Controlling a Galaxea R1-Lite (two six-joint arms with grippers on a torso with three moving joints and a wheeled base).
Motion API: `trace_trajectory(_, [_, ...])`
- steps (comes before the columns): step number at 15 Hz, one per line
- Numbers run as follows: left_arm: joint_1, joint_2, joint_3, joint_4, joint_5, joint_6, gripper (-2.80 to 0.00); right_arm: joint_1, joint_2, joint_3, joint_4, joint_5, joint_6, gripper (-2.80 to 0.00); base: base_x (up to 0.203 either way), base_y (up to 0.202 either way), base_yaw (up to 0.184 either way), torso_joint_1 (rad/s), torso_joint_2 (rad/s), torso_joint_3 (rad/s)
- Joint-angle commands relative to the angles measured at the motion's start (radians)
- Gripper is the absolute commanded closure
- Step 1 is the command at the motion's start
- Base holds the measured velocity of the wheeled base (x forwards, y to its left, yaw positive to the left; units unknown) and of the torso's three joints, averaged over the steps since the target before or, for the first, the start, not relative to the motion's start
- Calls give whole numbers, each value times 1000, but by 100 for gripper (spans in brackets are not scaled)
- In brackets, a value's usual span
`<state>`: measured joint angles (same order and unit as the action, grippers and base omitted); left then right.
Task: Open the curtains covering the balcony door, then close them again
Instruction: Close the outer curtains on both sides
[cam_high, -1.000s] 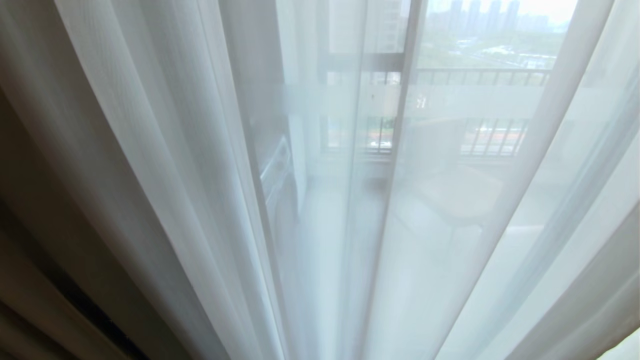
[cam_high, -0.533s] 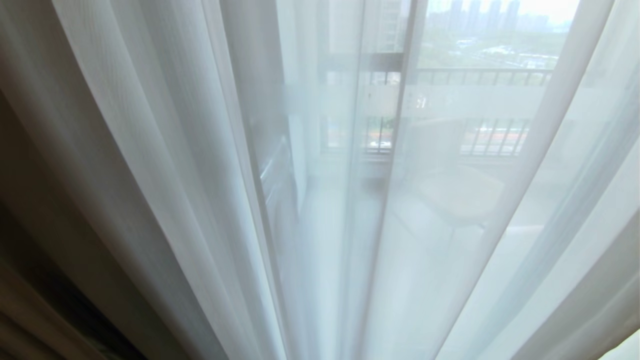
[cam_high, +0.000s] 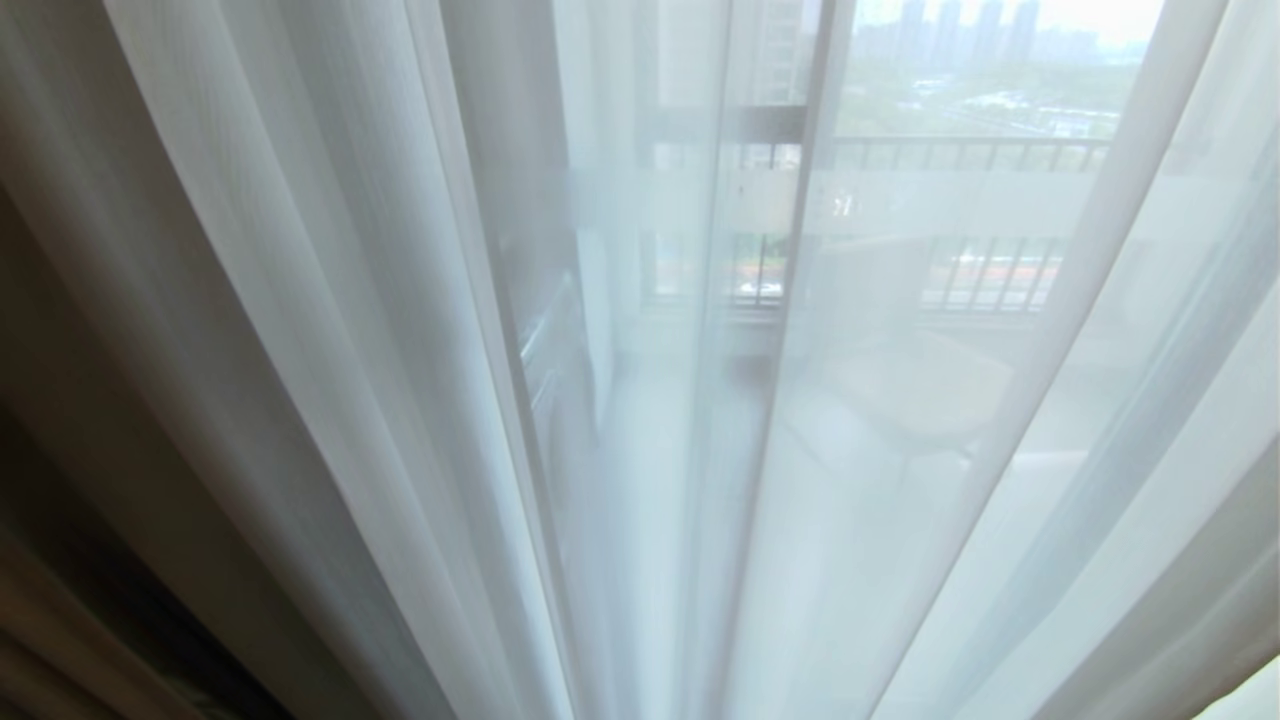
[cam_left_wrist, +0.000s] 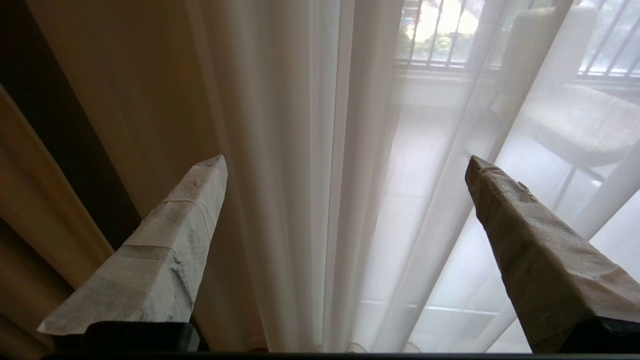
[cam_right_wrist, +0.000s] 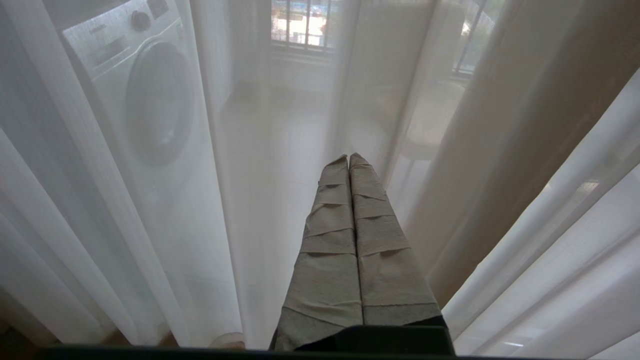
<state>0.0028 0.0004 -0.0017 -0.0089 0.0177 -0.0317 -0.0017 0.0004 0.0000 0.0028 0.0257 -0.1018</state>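
white sheers (cam_high: 330, 300) hanging closed in folds, beige drapes (cam_left_wrist: 125, 100) bunched left

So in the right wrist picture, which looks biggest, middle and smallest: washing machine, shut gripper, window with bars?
As they look there:
1. washing machine
2. right gripper, though it sits nearest the camera
3. barred window, far off

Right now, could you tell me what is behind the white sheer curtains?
Through the white sheer curtains show a washing machine, a chair, a barred railing and distant buildings. The folds blur the finer detail, and the balcony floor shows only faintly.
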Motion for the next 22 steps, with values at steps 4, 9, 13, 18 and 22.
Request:
trace_trajectory(4, [0, 0, 0, 0, 1, 1, -280, 0, 0, 0, -1, 0, -1, 0, 0, 0, 0, 0, 0, 0])
trace_trajectory(9, [0, 0, 0, 0, 1, 1, -280, 0, 0, 0, 0, 0, -1, 0, 2, 109, 0, 2, 1, 3])
trace_trajectory(13, [0, 0, 1, 0, 1, -2, -280, 0, 0, 0, 0, 0, -1, 0, 0, 64, 1, 0, 3, 2])
trace_trajectory(18, [0, 0, 0, 0, 1, -4, -280, 0, 0, 0, 0, 0, -1, 0, 0, 0, 0, 0, 0, 0])
trace_trajectory(22, [0, 0, 0, 1, 1, -4, -280, 0, 0, 0, 0, 0, -1, 0, 0, 0, 0, 0, 0, 0])
